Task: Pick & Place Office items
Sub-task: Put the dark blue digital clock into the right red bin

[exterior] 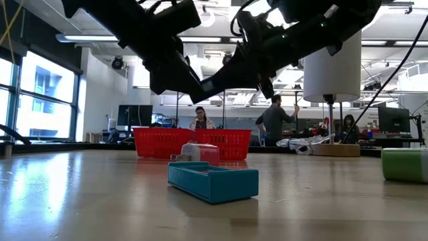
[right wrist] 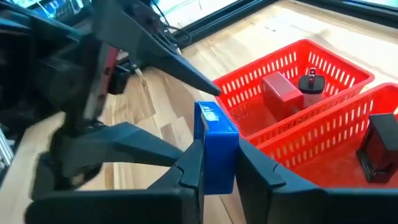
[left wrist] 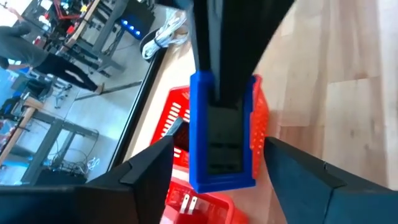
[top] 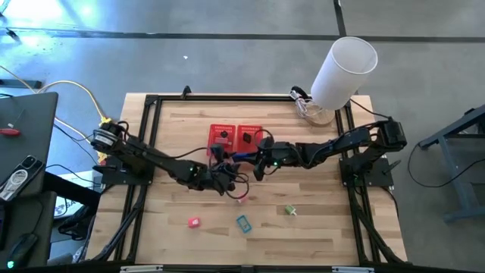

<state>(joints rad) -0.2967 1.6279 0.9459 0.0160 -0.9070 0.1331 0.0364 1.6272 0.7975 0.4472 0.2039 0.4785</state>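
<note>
A dark blue item (right wrist: 216,140) hangs in the air just in front of the two red mesh baskets (top: 235,138), and my right gripper (right wrist: 217,163) is shut on it. My left gripper (left wrist: 217,149) is open. Its two fingers (right wrist: 134,138) stand on either side of the blue item (left wrist: 221,134) without touching it. On the table lie a teal item (exterior: 212,181), a green one (top: 291,210), a red-pink one (top: 193,221) and a pale pink one (top: 242,199). The baskets hold black items (right wrist: 310,81) and a red block (right wrist: 283,93). My right gripper pinches the blue item between its two fingers, on two opposite faces at the end nearest that gripper (right wrist: 217,177). The fingers come from the table's right, slanting a little downward. The item is lifted clear of the table, with its free end between my left gripper's open fingers.
A big white cylinder (top: 345,68) stands on a round base at the table's far right corner, with a coiled cable beside it. A black frame runs along the table's edges. People stand in the room beyond the far edge (exterior: 274,120).
</note>
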